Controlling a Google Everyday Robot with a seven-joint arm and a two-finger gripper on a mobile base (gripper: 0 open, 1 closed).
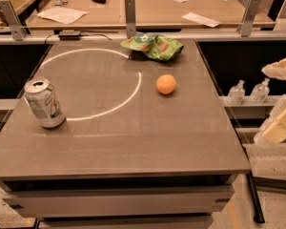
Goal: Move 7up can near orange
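Note:
The 7up can (44, 103) stands upright near the left edge of the grey table (133, 147). It is silver-white with green markings and an opened top. The orange (166, 84) lies right of the table's middle, well apart from the can. My gripper (280, 113) is at the far right edge of the view, off the table's right side and well above the level of the table top. It is far from both the can and the orange and holds nothing I can see.
A green snack bag (153, 45) lies at the table's back edge, behind the orange. A white circle (133, 92) is marked on the table top. Two small bottles (249, 91) stand on a ledge to the right. A desk with papers (63, 14) lies behind.

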